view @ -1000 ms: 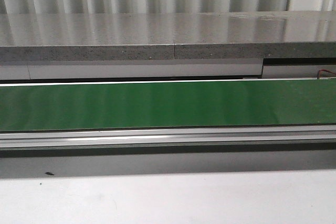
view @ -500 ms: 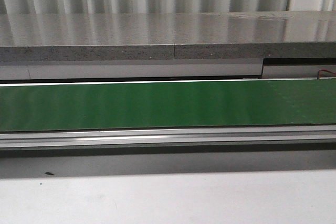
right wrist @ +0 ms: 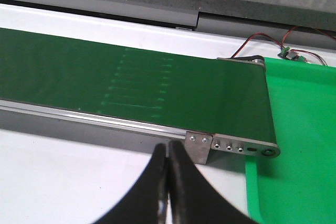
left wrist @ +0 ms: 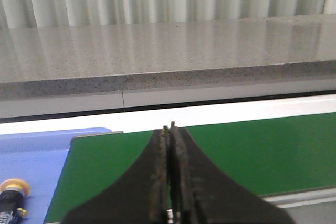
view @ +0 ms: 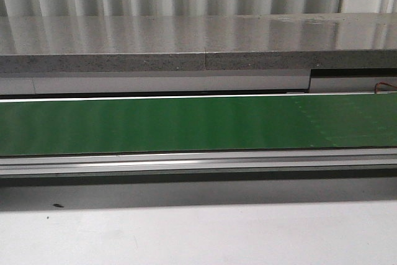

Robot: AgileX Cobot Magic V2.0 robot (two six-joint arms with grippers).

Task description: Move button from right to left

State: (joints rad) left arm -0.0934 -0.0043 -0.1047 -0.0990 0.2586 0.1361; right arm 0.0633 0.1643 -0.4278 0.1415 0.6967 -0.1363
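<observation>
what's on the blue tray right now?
One button, yellow cap, lying at the frame's edge on the blue tray. Its rear body is cut off; the rest of the tray is out of view.

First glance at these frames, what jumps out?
The long green conveyor belt spans the front view, with a grey stone counter behind it. At its left end, the button lies on a blue tray; a green tray sits at its right end. Both end effectors, left and right, are shut.

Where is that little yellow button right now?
Only the left wrist view shows the button: it lies on the blue tray, just beyond the left end of the green conveyor belt.
</observation>
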